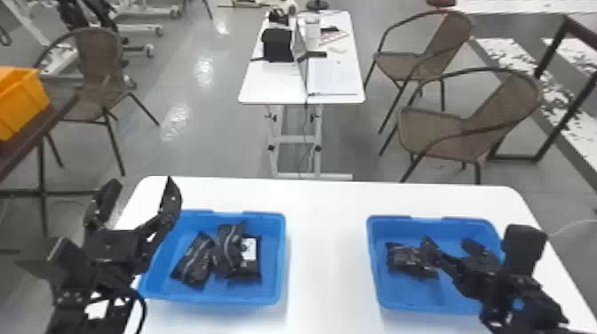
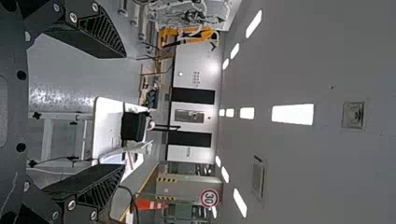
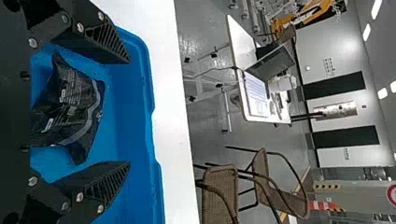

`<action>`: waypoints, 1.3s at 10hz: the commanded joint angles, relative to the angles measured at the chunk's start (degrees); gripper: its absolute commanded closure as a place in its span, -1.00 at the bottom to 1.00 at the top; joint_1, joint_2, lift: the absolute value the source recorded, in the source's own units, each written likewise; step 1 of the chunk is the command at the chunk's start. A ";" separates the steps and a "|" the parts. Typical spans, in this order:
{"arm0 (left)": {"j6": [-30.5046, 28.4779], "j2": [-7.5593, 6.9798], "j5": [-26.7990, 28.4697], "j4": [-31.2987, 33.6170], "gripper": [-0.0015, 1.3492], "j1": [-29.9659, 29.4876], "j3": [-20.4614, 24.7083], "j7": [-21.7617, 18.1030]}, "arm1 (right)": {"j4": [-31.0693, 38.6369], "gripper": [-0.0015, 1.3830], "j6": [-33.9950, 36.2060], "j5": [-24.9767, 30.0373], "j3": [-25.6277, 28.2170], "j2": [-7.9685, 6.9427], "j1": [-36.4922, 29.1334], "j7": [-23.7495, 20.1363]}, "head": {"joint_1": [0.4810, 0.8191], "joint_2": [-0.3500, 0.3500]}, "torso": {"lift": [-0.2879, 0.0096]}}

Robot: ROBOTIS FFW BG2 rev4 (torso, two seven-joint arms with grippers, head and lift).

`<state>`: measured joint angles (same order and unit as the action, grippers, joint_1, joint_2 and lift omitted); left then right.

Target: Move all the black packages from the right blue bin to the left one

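And here the right claw point(image 1: 445, 242) is held at the right blue bin point(image 1: 372, 266), its fingers spread wide, with one black package point(image 3: 70, 105) framed between them but not gripped. That package is laid on the bin floor, toward the side nearer the other bin. In the left blue bin point(image 1: 283, 262), three black packages point(image 1: 228, 248) are bunched together. Over at that bin's outer side, the left claw point(image 1: 141, 195) is raised, opened wide and empty. Both bins are supported by the white bench point(image 1: 328, 222).
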<state>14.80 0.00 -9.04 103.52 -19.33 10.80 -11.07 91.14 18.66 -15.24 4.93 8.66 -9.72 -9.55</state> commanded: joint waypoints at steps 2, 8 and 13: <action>0.23 0.15 -0.28 -0.07 -0.70 0.00 -0.08 0.00 | 2.46 -0.79 -0.20 3.99 -0.01 1.09 -0.48 -0.38 | 0.27 0.07 | 0.94; 0.14 0.15 -1.60 -0.42 -0.70 0.08 -1.04 0.00 | -15.91 -0.80 8.50 5.22 -3.61 -0.66 11.12 3.48 | 0.27 0.04 | 0.94; 0.14 0.15 -2.04 -0.77 -0.70 0.00 -0.87 0.00 | -32.43 -0.21 5.86 9.71 -6.42 -0.75 20.00 -4.07 | 0.27 0.13 | 0.94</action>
<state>14.95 0.00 -11.07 102.77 -19.34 9.93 -11.07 59.70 24.75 -5.93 -1.42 7.98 9.74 -13.58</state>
